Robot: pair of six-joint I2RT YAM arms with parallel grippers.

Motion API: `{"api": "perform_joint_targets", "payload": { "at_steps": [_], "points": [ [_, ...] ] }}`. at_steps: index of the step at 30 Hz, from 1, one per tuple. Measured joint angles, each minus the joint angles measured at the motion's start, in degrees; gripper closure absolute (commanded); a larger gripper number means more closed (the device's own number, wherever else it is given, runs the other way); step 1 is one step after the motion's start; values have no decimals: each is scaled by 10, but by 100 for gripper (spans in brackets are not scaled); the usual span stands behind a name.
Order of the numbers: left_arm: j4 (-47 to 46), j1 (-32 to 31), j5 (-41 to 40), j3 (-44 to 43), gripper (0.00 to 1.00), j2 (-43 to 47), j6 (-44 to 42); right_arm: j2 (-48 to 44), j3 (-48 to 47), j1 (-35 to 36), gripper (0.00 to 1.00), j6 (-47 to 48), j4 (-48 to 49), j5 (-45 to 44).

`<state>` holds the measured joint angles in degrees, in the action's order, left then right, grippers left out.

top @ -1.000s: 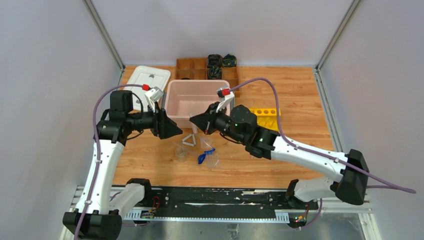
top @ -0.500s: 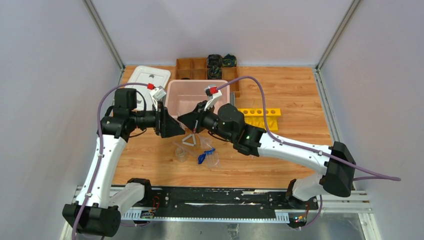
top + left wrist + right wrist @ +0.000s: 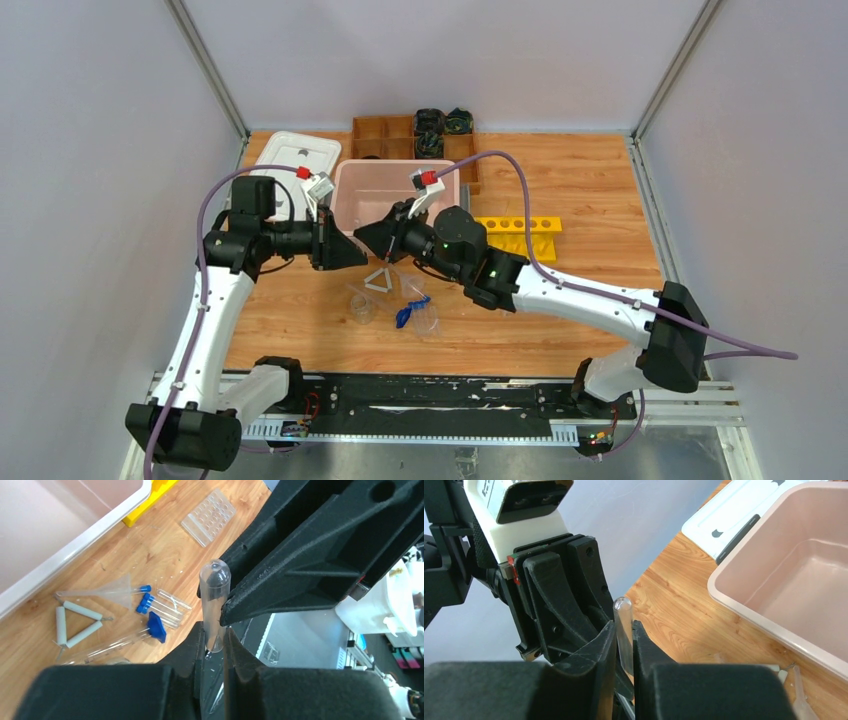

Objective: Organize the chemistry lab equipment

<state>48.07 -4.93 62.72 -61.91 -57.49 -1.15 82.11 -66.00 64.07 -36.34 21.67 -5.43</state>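
Nearest the arm bases you have the loose glassware lying on the wooden worktop (image 3: 580,190): one small clear beaker (image 3: 362,306) and, to its right, one flat blue piece (image 3: 156,626) on the end of a long clear stem. Beside that lie the capped tubes (image 3: 165,611), thin and clear; you can count three blue caps (image 3: 148,597) in the left wrist view. Next to them is one clear cone-shaped funnel (image 3: 117,587), lying on its side. Just beyond sits one white triangle (image 3: 75,622), three matte white sleeves strung on bare wire, flat on the wood. One clear moulded plate (image 3: 208,517) with rows of shallow round wells lies near it. Above this cluster your two hands meet tip to tip around a single uncapped clear tube (image 3: 215,595), smooth, with a rounded end. The left hand (image 3: 214,630) is clenched on it, and the right hand (image 3: 624,627) pinches the same tube between its black plastic fingers (image 3: 659,690). Behind them stands one pale pink plastic tub (image 3: 380,200), rectangular and glossy. To its right is one yellow rack (image 3: 535,225) with round holes, partly hidden by the right arm (image 3: 580,295). Farther left is one flat white lid. At the far edge is one wooden divided tray (image 3: 385,128) holding dark bundles (image 3: 430,121) too small to identify.
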Motion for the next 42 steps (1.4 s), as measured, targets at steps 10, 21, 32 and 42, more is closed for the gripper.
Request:
{"api": "perform_joint_targets", "payload": {
  "at_steps": [10,21,32,42],
  "points": [
    [-5,-1,-10,9,97,30,-61,36,-132,-34,49,-26,-195,73],
    [-8,-1,-41,26,100,41,-103,72,-218,-49,49,2,-333,147],
    [-9,-1,-52,38,100,44,-107,109,-266,-52,62,33,-371,156],
    [-8,-1,-67,39,23,43,-106,124,-290,-52,100,68,-391,162]
  ]
}}
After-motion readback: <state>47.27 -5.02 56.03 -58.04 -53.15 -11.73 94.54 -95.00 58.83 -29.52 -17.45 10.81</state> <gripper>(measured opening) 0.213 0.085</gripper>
